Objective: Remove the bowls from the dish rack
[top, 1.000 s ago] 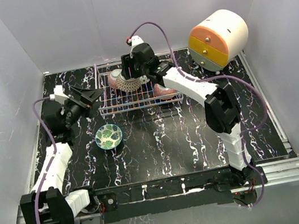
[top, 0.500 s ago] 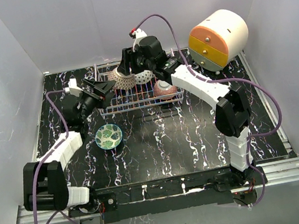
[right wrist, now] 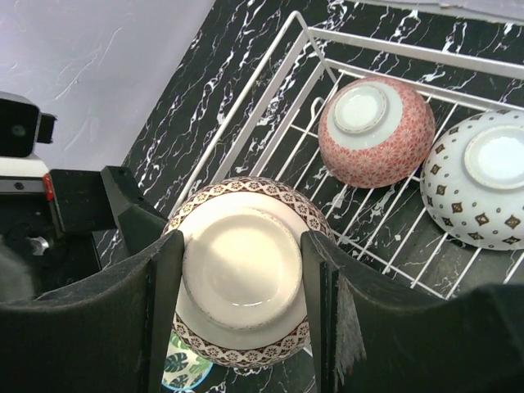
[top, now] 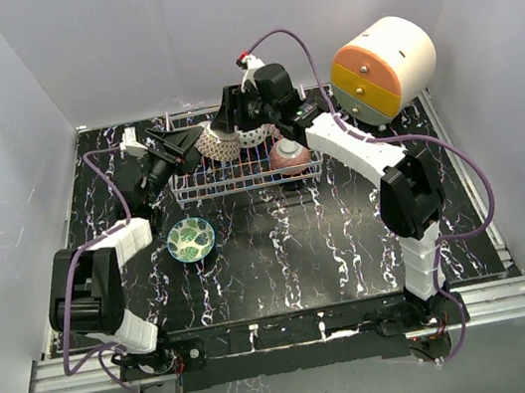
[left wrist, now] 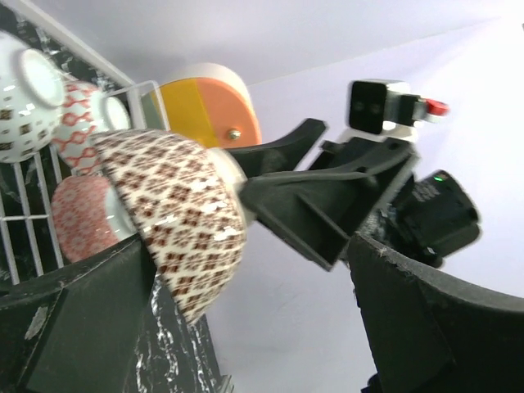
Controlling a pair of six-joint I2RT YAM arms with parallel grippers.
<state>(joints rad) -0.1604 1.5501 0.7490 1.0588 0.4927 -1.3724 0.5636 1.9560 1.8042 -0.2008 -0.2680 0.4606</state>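
Brown-patterned bowl point(left wrist: 184, 225) held over the left end of the dish rack point(top: 241, 186).
The right gripper point(right wrist: 242, 246) is clamped on this bowl's pale foot ring and holds it tilted above the rack's left end. The left gripper point(top: 178, 142) hovers at that same end, fingers spread wide and holding nothing. A pink bowl point(right wrist: 375, 131) and a white bowl point(right wrist: 479, 180) lie upside down inside the rack. A green bowl point(top: 190, 239) sits just in front of the rack.
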